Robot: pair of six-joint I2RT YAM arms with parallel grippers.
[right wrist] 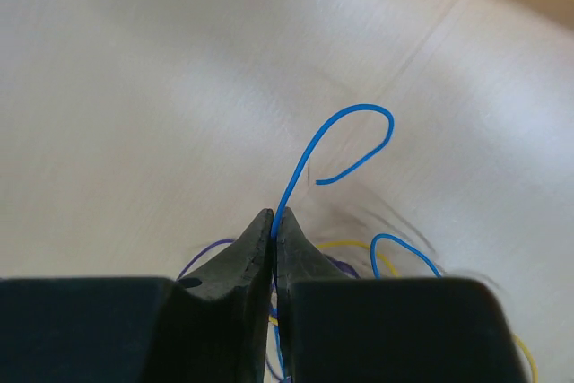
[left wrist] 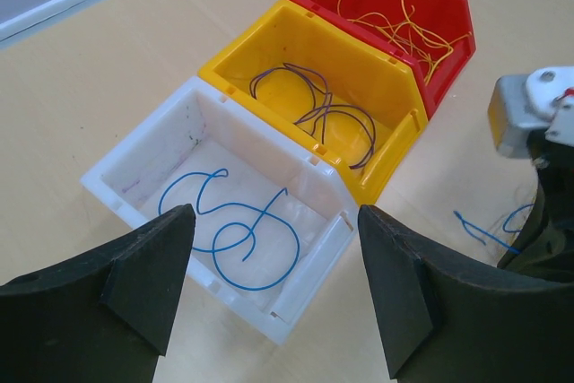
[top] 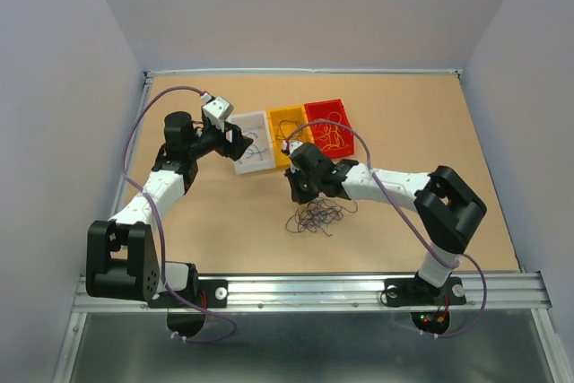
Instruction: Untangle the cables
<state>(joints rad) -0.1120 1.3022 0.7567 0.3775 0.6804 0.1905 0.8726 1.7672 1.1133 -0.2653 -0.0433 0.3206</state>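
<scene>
A tangle of thin blue, yellow and dark purple cables (top: 316, 217) lies on the table in front of the bins. My right gripper (right wrist: 274, 218) is shut on one blue cable (right wrist: 334, 137), whose curled end sticks out past the fingertips; in the top view it (top: 296, 193) hovers at the tangle's upper left. My left gripper (left wrist: 273, 239) is open and empty, just before the white bin (left wrist: 134, 161), which holds a blue cable (left wrist: 235, 235). The yellow bin (left wrist: 360, 60) holds purple cables (left wrist: 327, 112); the red bin (left wrist: 453, 6) holds yellow-orange ones (left wrist: 408, 29).
The three bins stand side by side at the table's back middle, white (top: 239, 119), yellow (top: 274, 117), red (top: 307, 108). The right arm's wrist (left wrist: 538, 159) shows at the right of the left wrist view. A raised rim edges the table.
</scene>
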